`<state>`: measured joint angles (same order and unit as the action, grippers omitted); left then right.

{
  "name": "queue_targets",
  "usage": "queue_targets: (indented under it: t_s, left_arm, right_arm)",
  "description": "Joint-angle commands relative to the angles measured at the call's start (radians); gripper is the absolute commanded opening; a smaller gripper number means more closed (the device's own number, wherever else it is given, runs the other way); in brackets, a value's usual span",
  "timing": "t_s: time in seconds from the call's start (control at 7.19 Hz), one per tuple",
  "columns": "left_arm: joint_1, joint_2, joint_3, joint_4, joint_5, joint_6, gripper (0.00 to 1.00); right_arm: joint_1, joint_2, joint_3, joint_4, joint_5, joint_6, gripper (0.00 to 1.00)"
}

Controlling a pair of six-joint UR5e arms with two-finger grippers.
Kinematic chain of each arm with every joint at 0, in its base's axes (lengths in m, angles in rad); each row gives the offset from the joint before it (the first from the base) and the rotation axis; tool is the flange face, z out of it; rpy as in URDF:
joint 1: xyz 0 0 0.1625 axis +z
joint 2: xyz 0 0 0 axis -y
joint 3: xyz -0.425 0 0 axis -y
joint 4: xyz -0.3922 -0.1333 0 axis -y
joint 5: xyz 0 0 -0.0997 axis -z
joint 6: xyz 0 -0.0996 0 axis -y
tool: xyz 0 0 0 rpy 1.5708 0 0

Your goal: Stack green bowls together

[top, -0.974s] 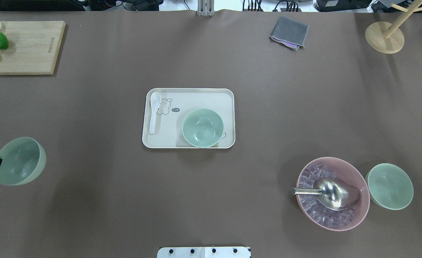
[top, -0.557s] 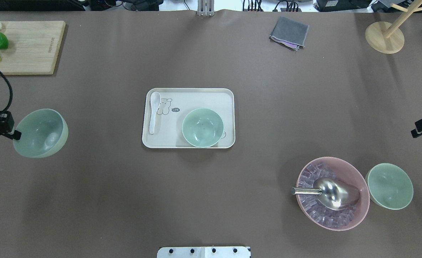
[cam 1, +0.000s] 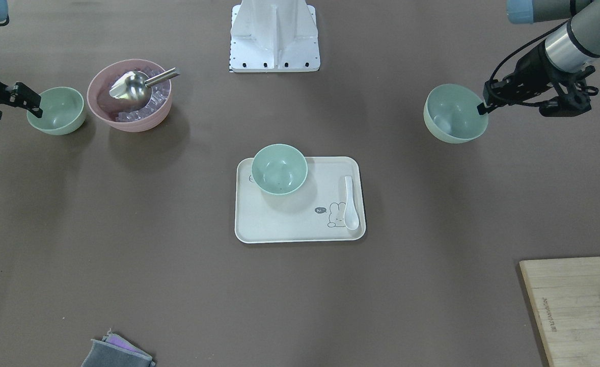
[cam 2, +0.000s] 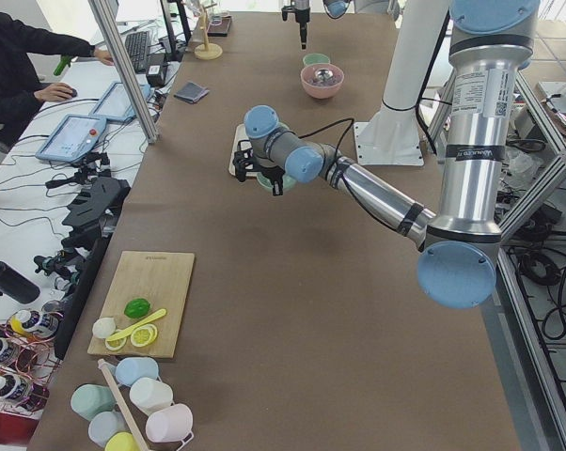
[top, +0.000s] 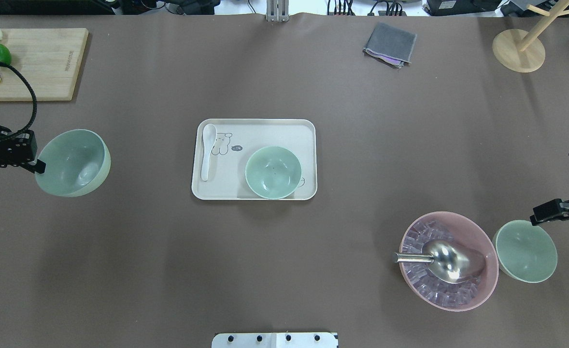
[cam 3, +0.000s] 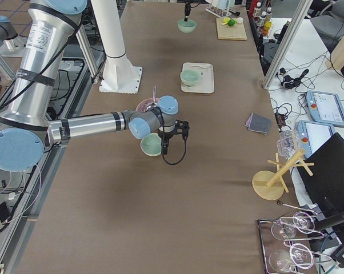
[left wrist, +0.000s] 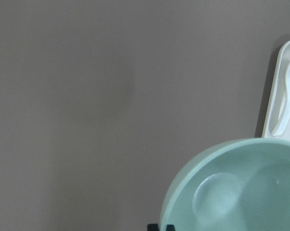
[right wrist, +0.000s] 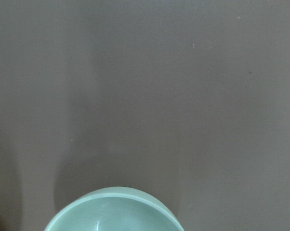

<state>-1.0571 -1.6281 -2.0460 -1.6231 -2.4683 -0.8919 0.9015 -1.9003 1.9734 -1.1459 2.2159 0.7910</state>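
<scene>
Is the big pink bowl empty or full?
Full: the pink bowl holds a heap of clear cubes, with a metal scoop on top.

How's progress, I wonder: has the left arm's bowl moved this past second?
Yes. The bowl in the left gripper moved nearer the tray.

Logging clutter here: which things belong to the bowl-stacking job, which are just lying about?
Job: held green bowl in left gripper; middle green bowl on tray; third green bowl beside pink bowl.
Lying about: scoop, spoon, cutting board, grey cloth, wooden stand.

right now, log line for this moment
left claw: holds left bowl, lifted | right claw: at right bowl rim, grip unclear | tray bowl: on tray | stacked: none
</scene>
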Motion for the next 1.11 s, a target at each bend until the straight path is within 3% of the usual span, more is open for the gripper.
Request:
queue_targets:
  t_s: [0.0, 0.14, 0.56, 0.7, 0.97]
  left_arm:
    - [0.002, -0.009, 0.000, 0.002, 0.000, -0.004, 0.00]
    - [0.002, -0.009, 0.000, 0.002, 0.000, -0.004, 0.00]
    - [-0.001, -0.009, -0.003, 0.002, 0.000, -0.004, 0.00]
    - [-0.001, -0.009, -0.003, 0.002, 0.000, -0.004, 0.00]
    - [-0.001, -0.009, -0.003, 0.002, 0.002, -0.004, 0.00]
  right_arm:
    - [-0.065, -0.017, -0.016, 0.018, -0.010, 0.010, 0.99]
    - [-0.079, -0.023, -0.028, 0.017, -0.010, 0.010, 0.97]
    - [-0.087, -0.025, -0.044, 0.017, -0.004, 0.002, 0.68]
    - [-0.087, -0.025, -0.044, 0.017, 0.001, 0.002, 0.51]
    - [-0.085, -0.025, -0.042, 0.017, 0.002, 0.001, 0.27]
